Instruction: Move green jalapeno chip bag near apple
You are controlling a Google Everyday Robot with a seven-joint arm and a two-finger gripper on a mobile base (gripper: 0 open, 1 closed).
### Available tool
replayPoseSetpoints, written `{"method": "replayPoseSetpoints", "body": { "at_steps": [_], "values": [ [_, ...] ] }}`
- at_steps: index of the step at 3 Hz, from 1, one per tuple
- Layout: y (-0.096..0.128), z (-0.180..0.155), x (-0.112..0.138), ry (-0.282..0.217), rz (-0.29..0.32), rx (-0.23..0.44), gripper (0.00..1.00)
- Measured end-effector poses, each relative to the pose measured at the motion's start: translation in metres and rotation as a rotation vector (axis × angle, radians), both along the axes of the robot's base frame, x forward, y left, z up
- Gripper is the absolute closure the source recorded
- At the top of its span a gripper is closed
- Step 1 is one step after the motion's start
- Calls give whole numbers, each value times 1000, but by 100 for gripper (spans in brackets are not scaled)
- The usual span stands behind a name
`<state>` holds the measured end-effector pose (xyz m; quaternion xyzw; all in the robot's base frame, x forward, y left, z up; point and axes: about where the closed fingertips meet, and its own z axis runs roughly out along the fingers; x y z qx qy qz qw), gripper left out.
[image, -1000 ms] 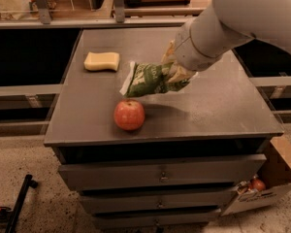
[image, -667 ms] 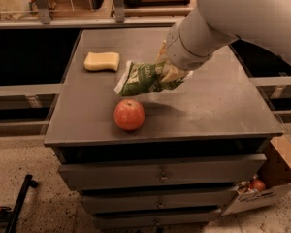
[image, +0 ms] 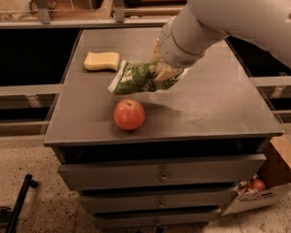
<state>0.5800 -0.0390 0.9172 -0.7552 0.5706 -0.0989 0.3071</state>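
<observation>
Gripper (image: 161, 73) at the end of my arm (image: 218, 18) hangs over the middle of the dark cabinet top (image: 213, 106), opening at the right end of the green jalapeno chip bag (image: 135, 78). I see the bag stretching left from the gripper, tilted, its white sealed end pointing toward the left side. A shadow lies beneath it; I cannot tell whether the bag touches the surface. The apple (image: 129, 114), round and red-orange, stands just in front of the bag near the front edge, with a narrow gap between the two. A pale yellow sponge (image: 102, 61) lies behind and left of the bag's white end, close to it. Drawers (image: 160, 176) run below the top, and a cardboard box (image: 281, 174) sits on the floor at the right.
</observation>
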Motion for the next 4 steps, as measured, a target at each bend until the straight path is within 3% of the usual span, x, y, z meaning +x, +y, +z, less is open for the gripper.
{"method": "replayPoseSetpoints", "body": {
  "at_steps": [1,3,4],
  "values": [
    [5,2,0,2,-7,17,59],
    [8,2,18,-24,-78,80,13],
    [9,3,17,-25,-77,80,0]
  ]
}}
